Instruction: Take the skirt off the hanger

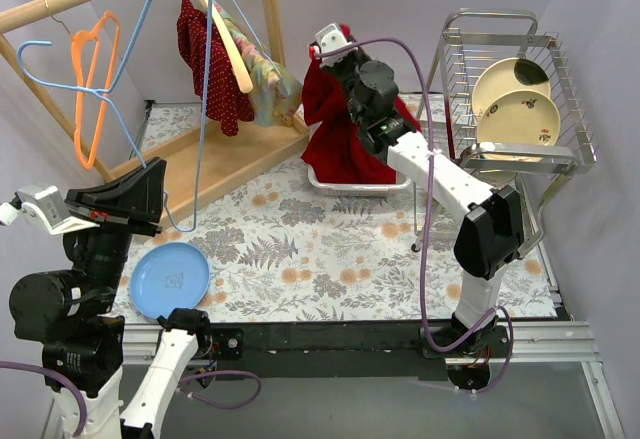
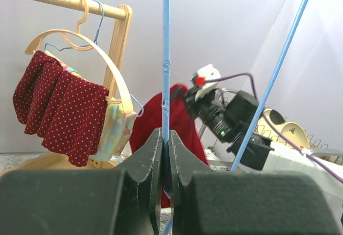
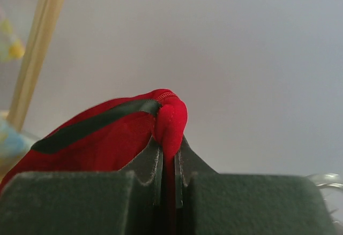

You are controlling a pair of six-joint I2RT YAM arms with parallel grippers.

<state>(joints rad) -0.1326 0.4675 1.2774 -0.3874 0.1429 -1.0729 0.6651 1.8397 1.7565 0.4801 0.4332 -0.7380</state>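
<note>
Right pincer (image 3: pixel 169 152) is clamped on a soft folded edge of the red skirt (image 3: pixel 107 138), which hangs in loose folds over a white tray (image 1: pixel 325 183) on the floral desk (image 1: pixel 300 259). Left pincer (image 2: pixel 165 154) pinches the thin blue wire hanger (image 2: pixel 165 58), well apart from the skirt.

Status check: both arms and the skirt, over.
Status: left gripper shut on blue hanger. The right gripper shut on red skirt, apart from hanger, hem in white tray. Nothing blocking seen.
</note>
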